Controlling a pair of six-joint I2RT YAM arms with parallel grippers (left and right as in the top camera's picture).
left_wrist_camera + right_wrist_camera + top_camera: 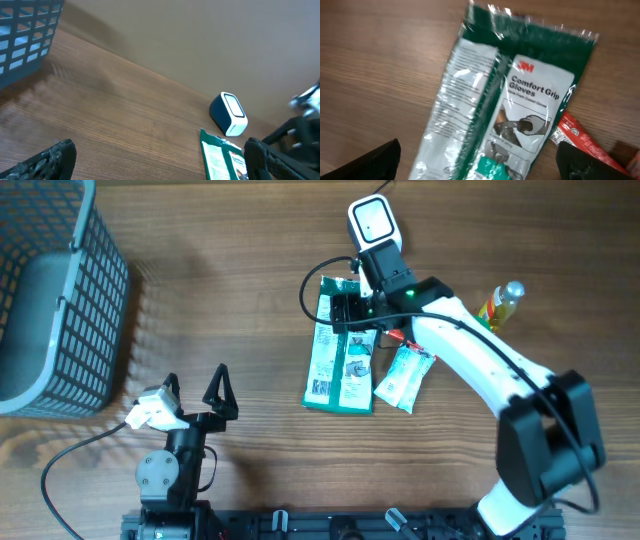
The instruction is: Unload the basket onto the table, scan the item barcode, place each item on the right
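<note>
A green and white glove packet (338, 365) lies flat mid-table, label up; the right wrist view shows its "Comfort Grip Gloves" print (520, 100). My right gripper (350, 310) hovers open over the packet's far end, its jaws (482, 165) spread wide on either side of the packet and holding nothing. The white and dark blue scanner (372, 222) stands just beyond the packet, and the scanner (229, 114) also shows in the left wrist view beside the packet's corner (220, 157). My left gripper (195, 392) rests open at the front left, well away from the packet, its jaws (160, 167) empty.
A small white sachet and a red packet lie right of the glove packet, and the red packet (580, 141) shows near my right finger. A bottle (503, 302) lies at the far right. A blue-grey wire basket (60, 290) fills the far left corner.
</note>
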